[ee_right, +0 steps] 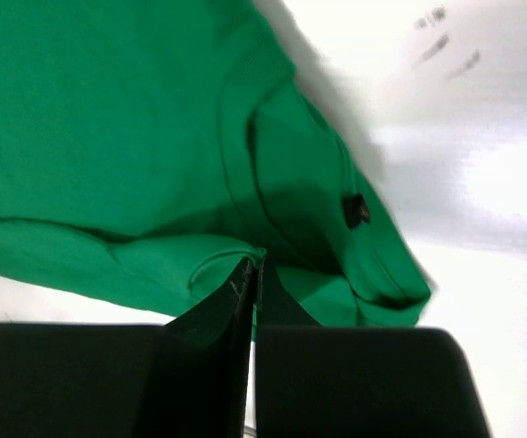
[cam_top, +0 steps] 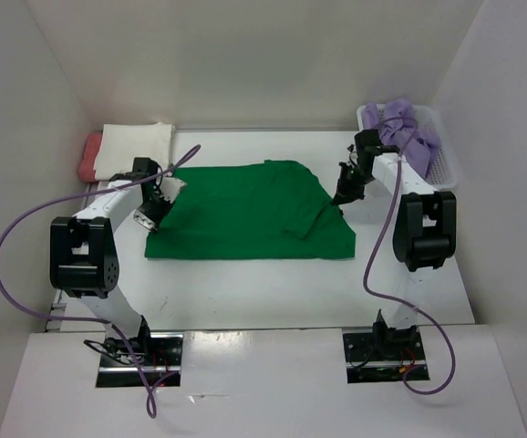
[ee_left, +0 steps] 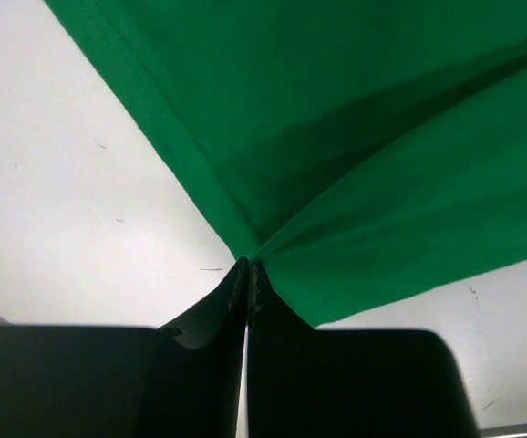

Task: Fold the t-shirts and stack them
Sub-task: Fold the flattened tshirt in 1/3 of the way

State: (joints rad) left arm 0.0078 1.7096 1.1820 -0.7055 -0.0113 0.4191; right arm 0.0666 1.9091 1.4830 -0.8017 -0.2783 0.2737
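Observation:
A bright green t-shirt [cam_top: 245,212] lies spread across the middle of the table. My left gripper [cam_top: 161,203] is shut on its left edge, and the cloth [ee_left: 355,164] pulls up into a taut peak at the fingertips [ee_left: 248,270]. My right gripper [cam_top: 346,193] is shut on the shirt's right side near the collar [ee_right: 273,173], where a fold bunches at the tips [ee_right: 253,265]. A folded cream-white shirt [cam_top: 136,149] rests on a salmon-red one [cam_top: 90,155] at the back left. A lavender-purple shirt [cam_top: 409,130] is heaped in the basket.
A white mesh basket [cam_top: 444,166] stands at the back right against the wall. White walls close in the table on the left, back and right. Purple cables loop from both arms over the near part of the table.

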